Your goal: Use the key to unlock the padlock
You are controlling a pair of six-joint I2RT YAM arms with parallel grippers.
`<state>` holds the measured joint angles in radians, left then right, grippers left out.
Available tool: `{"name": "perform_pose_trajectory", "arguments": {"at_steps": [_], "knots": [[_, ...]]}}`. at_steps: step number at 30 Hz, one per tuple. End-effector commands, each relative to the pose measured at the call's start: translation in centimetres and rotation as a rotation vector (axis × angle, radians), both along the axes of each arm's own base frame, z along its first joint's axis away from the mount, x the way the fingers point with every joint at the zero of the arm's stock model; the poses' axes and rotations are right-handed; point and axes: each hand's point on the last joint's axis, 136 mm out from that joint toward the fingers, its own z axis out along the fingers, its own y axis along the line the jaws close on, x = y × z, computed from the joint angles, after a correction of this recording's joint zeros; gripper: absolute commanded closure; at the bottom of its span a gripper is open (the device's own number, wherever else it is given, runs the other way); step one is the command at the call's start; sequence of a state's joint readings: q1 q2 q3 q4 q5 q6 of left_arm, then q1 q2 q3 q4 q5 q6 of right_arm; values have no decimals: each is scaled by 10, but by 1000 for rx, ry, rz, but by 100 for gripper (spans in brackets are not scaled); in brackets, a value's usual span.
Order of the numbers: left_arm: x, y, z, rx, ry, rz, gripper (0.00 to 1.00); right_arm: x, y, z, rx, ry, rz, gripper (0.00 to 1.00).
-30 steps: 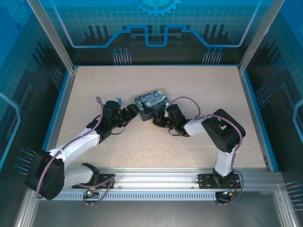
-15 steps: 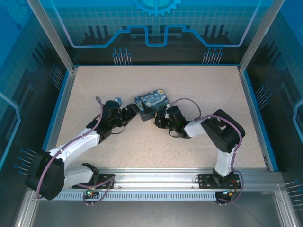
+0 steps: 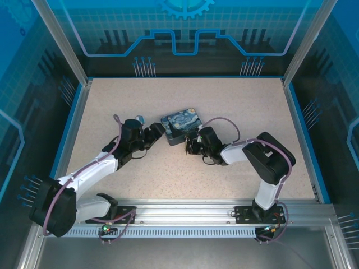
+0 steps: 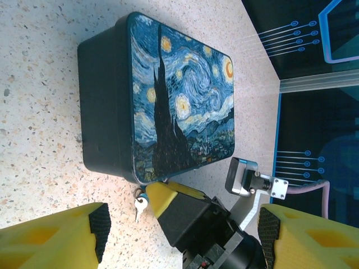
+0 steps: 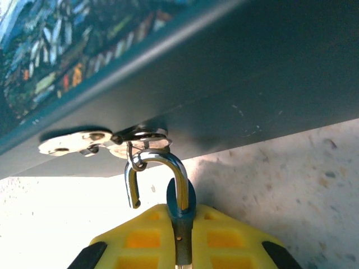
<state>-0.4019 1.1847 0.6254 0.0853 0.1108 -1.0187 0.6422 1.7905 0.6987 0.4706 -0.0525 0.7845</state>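
The padlock [image 5: 180, 197] is small and bluish-grey. It hangs by its chrome shackle [image 5: 178, 168] from the hasp [image 5: 140, 139] on the side of the Starry Night box [image 3: 180, 124]. One end of the shackle stands free of the body. My right gripper [image 5: 180, 238] is shut on the padlock body, with the yellow fingers [image 4: 162, 196] just clear of the box. In the left wrist view the padlock [image 4: 143, 195] peeks out beside that finger. The small silver key [image 4: 138, 207] sticks out from the padlock over the table. My left gripper [image 4: 184, 231] is open, a little short of the box.
The box [image 4: 179, 101] lies flat mid-table on the speckled top. The right wrist camera [image 4: 242, 176] shows behind the right fingers. Blue walls and metal posts ring the table [image 3: 235, 106], and there is free room behind the box and on both sides.
My right gripper's jaws have closed on the padlock body and the wrist has slid slightly toward the near right. The left arm has stayed still.
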Motion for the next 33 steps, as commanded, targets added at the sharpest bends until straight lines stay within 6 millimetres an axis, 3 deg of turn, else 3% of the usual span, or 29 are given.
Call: {"name": "perform_pose_trajectory", "arguments": {"at_steps": [1, 15, 25, 33], "knots": [[-1, 6, 6, 42, -26, -12, 29, -21, -20, -21, -101, 79, 12, 99], [3, 13, 13, 299, -56, -71, 29, -34, -44, -20, -130, 133, -9, 100], [23, -17, -13, 486, -7, -189, 28, -45, -65, -15, -145, 147, -46, 100], [29, -38, -34, 648, 3, -263, 28, -45, -70, -9, -127, 148, -66, 100]]}}
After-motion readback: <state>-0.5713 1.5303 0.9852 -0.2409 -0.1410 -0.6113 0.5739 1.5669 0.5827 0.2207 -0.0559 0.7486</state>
